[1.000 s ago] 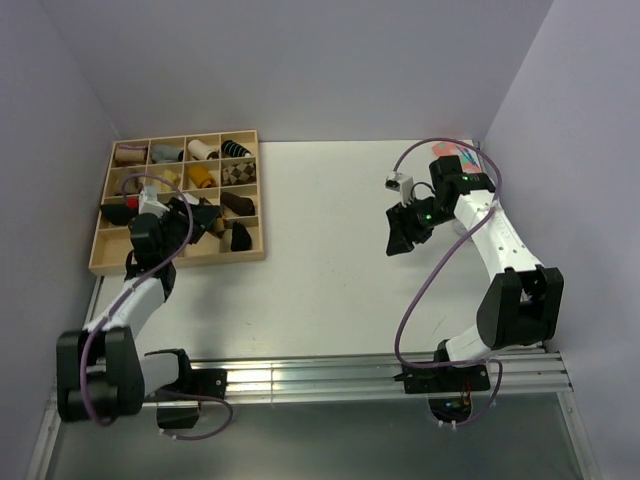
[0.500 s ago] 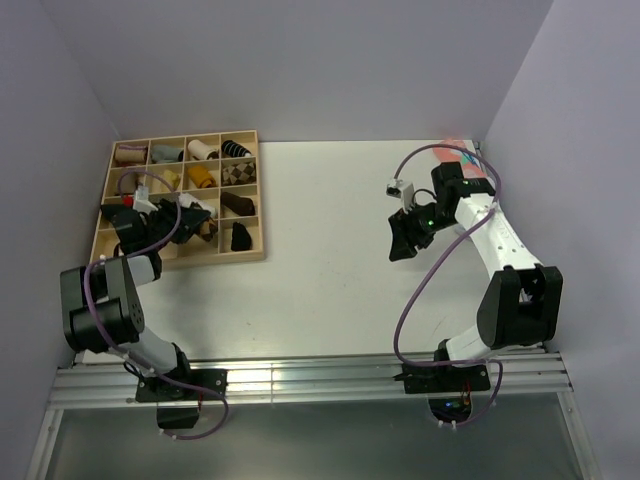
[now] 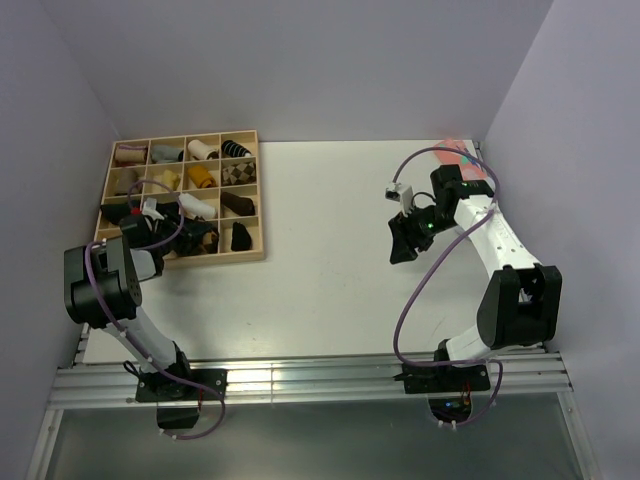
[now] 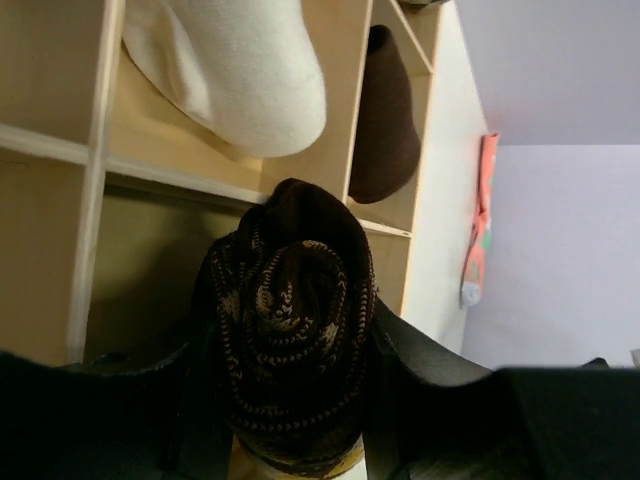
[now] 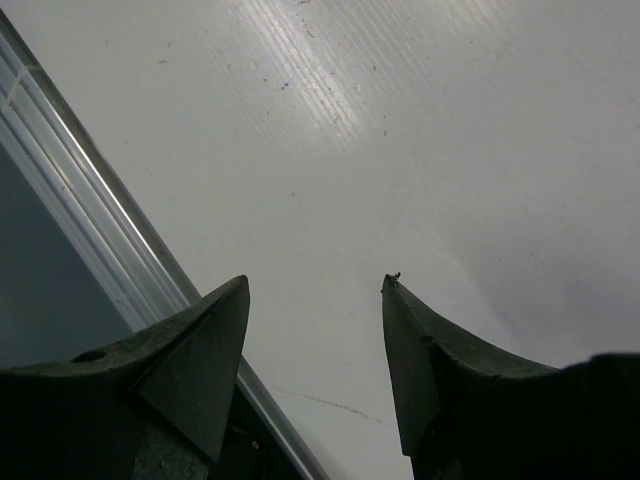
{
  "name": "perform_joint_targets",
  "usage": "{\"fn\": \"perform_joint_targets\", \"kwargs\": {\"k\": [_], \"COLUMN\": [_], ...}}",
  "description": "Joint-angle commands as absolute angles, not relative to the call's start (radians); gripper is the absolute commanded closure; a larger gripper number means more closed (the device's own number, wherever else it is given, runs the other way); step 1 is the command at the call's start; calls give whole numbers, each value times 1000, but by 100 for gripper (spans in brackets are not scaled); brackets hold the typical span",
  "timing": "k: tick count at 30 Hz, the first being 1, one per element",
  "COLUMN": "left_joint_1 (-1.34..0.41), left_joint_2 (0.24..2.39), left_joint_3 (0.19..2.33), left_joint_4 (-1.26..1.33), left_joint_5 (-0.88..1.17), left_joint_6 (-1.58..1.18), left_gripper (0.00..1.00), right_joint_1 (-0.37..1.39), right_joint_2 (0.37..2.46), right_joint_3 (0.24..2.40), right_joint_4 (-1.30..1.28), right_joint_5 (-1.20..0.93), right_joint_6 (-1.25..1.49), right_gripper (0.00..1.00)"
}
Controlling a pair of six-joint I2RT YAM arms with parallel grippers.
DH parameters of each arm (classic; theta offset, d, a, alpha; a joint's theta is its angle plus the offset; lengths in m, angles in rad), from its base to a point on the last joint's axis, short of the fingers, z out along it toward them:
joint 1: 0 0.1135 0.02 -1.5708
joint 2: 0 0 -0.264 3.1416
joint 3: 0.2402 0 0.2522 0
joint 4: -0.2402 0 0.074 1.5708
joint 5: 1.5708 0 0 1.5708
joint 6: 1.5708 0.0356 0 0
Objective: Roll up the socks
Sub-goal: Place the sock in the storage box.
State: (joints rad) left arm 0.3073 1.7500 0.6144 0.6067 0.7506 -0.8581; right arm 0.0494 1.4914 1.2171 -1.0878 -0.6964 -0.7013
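My left gripper is shut on the rolled dark brown sock with its tan knit pattern. It holds the roll over a front-row compartment of the wooden tray. In the top view the left gripper and the sock sit at the tray's near row. My right gripper hangs open and empty above the bare table on the right; in its wrist view nothing lies between the jaws.
The tray holds several rolled socks of other colours, among them a white one and a plain brown one. A pink sock lies at the far right corner, also in the left wrist view. Walls close in on three sides.
My left arm has moved forward and down, and its gripper has shifted slightly toward the tray's near row with the sock still held. The right gripper has barely moved.
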Motion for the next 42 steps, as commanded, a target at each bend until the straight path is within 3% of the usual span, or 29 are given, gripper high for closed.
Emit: {"fn": "perform_joint_targets", "kwargs": {"k": [1,14,27,42], "left_joint_1": [310,284,129,92], "left_joint_2": [1753,1726,1813,1904], "left_joint_3": [673,847,1159,1190], "left_joint_4": [461,-27,-452,-557], "left_joint_5": [657,256,-136,-193], "left_joint_6": [-763,-693,-770,-805], "left_gripper": [100,100,100,100], "right_joint_1": [41,41,41,43], "right_joint_2": [1463,1471,1488,1471], "right_joint_3": [1210,1219,1223,1203], "right_joint_4": [-1078,-1088,-1097,-1103], "right_joint_5": [-698,-687,-669,-626], "right_joint_6": [-726,-727,-738,-752], "right_gripper": [37,38,38,39]}}
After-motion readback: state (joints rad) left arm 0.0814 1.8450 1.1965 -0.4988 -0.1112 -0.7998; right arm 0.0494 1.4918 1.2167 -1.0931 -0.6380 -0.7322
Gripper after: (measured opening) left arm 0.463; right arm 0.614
